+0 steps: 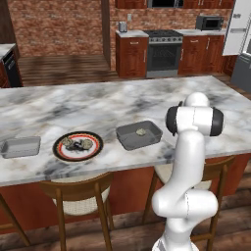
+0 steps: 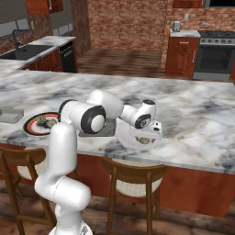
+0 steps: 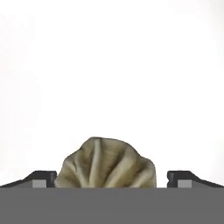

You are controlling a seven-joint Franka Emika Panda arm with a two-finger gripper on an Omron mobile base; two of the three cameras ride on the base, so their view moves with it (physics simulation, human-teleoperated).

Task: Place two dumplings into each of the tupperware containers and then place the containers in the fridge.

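Two tubs sit on the marble surface (image 1: 122, 100) in the left base view: the larger tupperware container (image 1: 139, 135) near the middle with one dumpling (image 1: 141, 131) already in it, and the smaller tupperware container (image 1: 20, 146) way off at 9 o'clock, looking like it has nothing inside. Between them there's the black red-rimmed plate (image 1: 78, 145) with a few more dumplings (image 1: 81, 144) piled on it; can't count them exactly, they blur together.

From the right base view the arm is bent low over the surface, with the claw (image 2: 148, 140) pointing down right beside the larger tub's 3 o'clock side, at the near edge. Hand view is basically a close-up: a pleated tan dumpling (image 3: 106, 165) sits between the two dark fingertips (image 3: 41, 178), and the claw is spread wide, the left tip practically touching the dumpling but the right one clear of it, so it's not gripping anything. Background there is washed-out white.

Fridge (image 1: 238, 29) is at 1 o'clock in the far corner, with the oven (image 1: 163, 51) at 12.
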